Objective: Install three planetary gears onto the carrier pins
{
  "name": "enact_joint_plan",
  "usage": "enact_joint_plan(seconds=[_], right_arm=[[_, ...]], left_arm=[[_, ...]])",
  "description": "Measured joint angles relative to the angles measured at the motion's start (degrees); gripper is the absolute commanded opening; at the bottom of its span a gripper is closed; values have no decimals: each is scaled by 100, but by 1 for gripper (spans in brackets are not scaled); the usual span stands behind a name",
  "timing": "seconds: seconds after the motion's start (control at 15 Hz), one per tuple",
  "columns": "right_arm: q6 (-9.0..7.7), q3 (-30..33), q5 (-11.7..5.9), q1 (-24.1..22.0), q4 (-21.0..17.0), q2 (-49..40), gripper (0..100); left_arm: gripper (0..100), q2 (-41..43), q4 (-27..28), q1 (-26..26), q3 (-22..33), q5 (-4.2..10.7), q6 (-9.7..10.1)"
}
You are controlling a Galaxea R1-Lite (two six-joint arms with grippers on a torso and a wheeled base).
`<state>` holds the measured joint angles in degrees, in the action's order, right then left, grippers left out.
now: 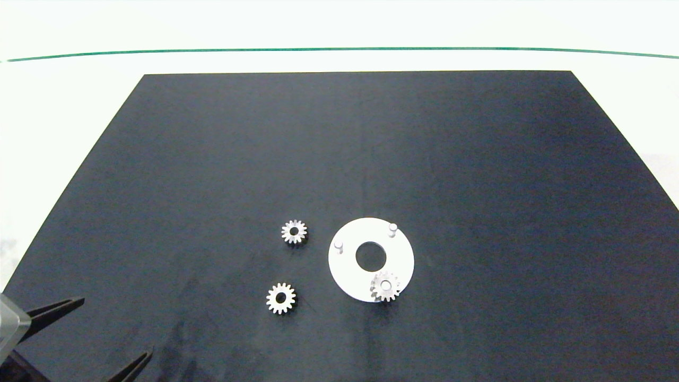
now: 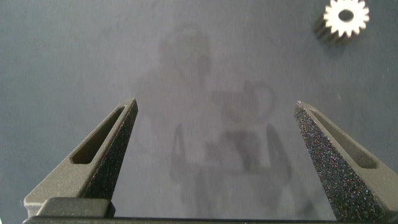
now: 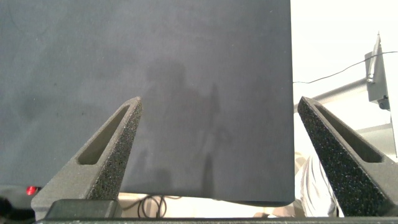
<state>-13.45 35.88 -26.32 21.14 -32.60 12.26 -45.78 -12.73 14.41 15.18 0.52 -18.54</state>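
Gears: one seated (image 1: 385,286) on the near pin of the white disc (image 1: 347,276); two loose (image 1: 294,232) (image 1: 280,298) on the black mat (image 1: 212,159), toward its near edge. Two pins (image 1: 338,245) (image 1: 392,227) bare. Left gripper (image 1: 109,334) at near-left corner, fingers spread wide, empty. Right gripper (image 3: 221,155) likewise agape, empty. Next: likely grasp of a loose gear.

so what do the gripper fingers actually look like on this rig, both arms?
Both match: the left gripper and right gripper each have two dark grey, tapered wedge fingers with a slot along the outer face and rough, speckled foam-like inner pads. In the head view, the left gripper's body is black.
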Motion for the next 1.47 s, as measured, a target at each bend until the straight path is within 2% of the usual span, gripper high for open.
enact_joint_plan(seconds=[0.2, 0.47, 0.67, 0.8, 0.87, 1.0, 1.13, 1.27, 1.33, 1.47], right_arm=[[-2, -84, 0, -66, -1, -224, 100], [-50, -286, 9, -166, 2, -557, 100], [-52, -396, 11, -199, 5, -701, 100], [-50, -485, 11, -254, 13, -753, 100], [-52, -542, 11, -262, 13, -764, 100], [-52, -614, 20, -276, 38, -761, 100], [-52, -663, 22, -278, 55, -734, 100], [-52, -711, 28, -278, 71, -714, 100], [-50, -730, 30, -278, 82, -706, 100], [-50, -744, 28, -278, 83, -690, 100]], left_arm=[[100, -469, -13, 6, 321, 10, -15], [100, -1228, -345, 69, 382, 68, -22], [100, -1849, -948, 411, 358, 302, -6], [100, -2231, -1359, 645, 340, 578, 11], [100, -2365, -1401, 747, 332, 636, 27], [100, -2487, -1401, 877, 321, 641, 77], [100, -2525, -1397, 1064, 304, 655, 245], [100, -2536, -1392, 1318, 273, 667, 311], [100, -2537, -1392, 1473, 255, 700, 319], [100, -2561, -1403, 1812, 235, 912, 324]])
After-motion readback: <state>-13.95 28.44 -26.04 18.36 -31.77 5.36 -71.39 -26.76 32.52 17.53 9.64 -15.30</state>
